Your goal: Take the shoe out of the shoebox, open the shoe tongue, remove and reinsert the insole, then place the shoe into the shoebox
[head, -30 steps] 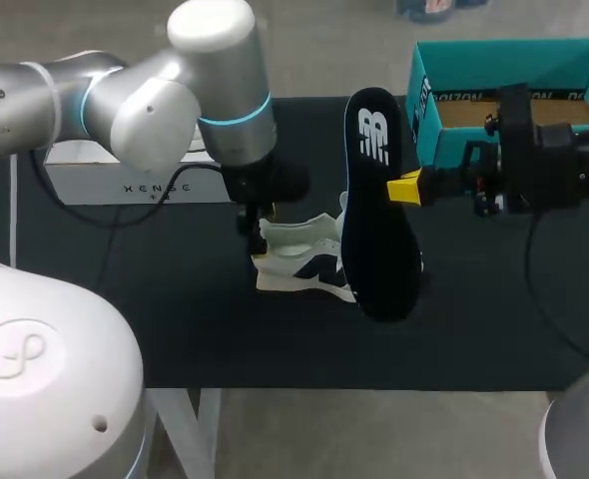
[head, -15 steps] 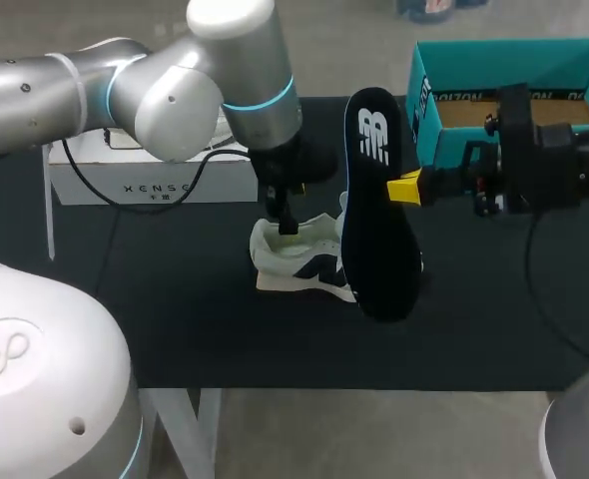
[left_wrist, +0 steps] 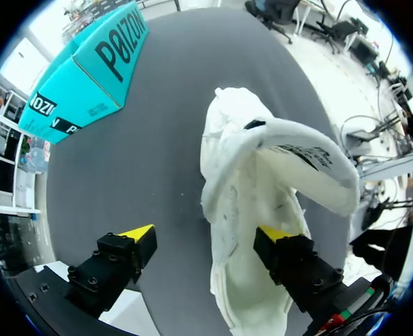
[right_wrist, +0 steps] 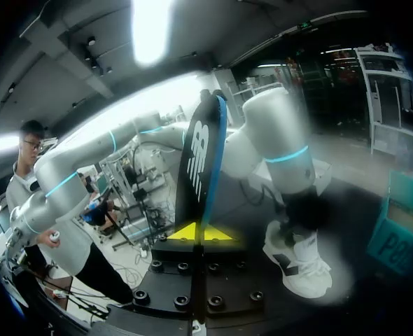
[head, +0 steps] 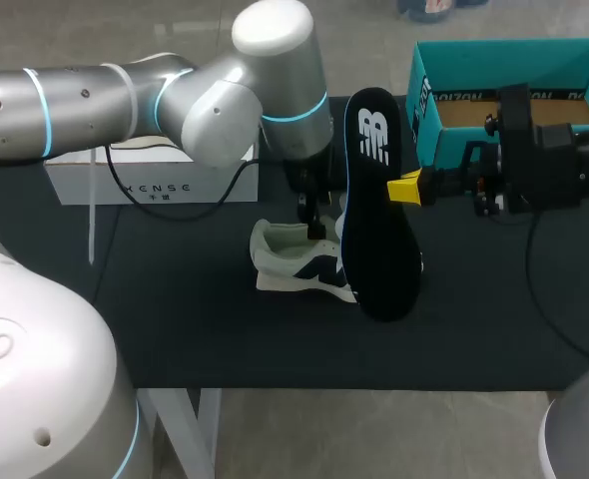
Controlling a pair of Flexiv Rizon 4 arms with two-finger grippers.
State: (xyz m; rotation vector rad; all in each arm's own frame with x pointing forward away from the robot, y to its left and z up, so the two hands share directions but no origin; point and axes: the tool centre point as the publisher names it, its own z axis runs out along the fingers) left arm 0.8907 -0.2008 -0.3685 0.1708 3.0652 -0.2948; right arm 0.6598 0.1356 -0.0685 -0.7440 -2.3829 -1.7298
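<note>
A white shoe (head: 296, 261) with a dark side logo lies on the black table (head: 175, 319), toe towards the right. My left gripper (head: 312, 215) hangs open over its collar. In the left wrist view the left gripper (left_wrist: 208, 235) straddles the side wall of the shoe (left_wrist: 252, 175), one fingertip (left_wrist: 280, 234) over the inside, the other above the table beside it. My right gripper (head: 404, 188) is shut on the edge of the black insole (head: 379, 210), which stands upright in front of the shoe. The right wrist view shows the right gripper (right_wrist: 201, 232) pinching the insole (right_wrist: 199, 168).
The open teal shoebox (head: 444, 80) stands at the back right, behind my right wrist; its side shows ahead of the left gripper as a teal wall (left_wrist: 87, 66). A white box (head: 145, 180) with a cable lies at the back left. The table's front strip is bare.
My left arm has swung to the right, from the shoe's heel to over its opening, and its fingers have narrowed slightly. The right arm and insole have stayed put.
</note>
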